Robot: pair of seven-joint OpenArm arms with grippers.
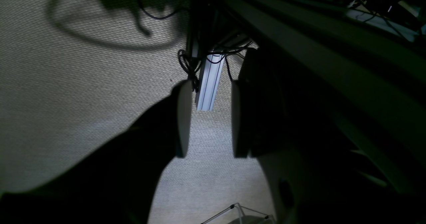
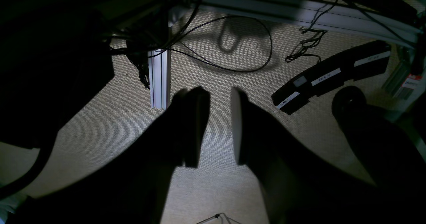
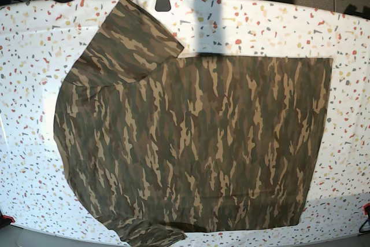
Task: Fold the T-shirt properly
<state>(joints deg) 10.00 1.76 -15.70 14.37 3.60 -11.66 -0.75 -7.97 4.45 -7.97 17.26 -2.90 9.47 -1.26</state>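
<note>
Item: T-shirt (image 3: 196,148), camouflage cloth in green, brown and tan. Laid flat on the speckled white table (image 3: 34,39), spread across most of its top. In the base view one short sleeve (image 3: 130,41) angles toward the upper left; a second sleeve (image 3: 147,232) reaches the table's near edge at the bottom.

Left claw (image 1: 210,119): fingers parted with a clear gap, holding nothing. Seen only by its wrist camera, over woven carpet (image 1: 66,101), with a pale metal post (image 1: 208,84) beyond the fingertips.

Right claw (image 2: 219,124): fingers parted, empty, also over carpet, near loose black cables (image 2: 233,67) and a black labelled bar (image 2: 329,76).

Neither claw appears in the base view, and the shirt appears in neither wrist view; both claws are apart from it, not touching.
</note>
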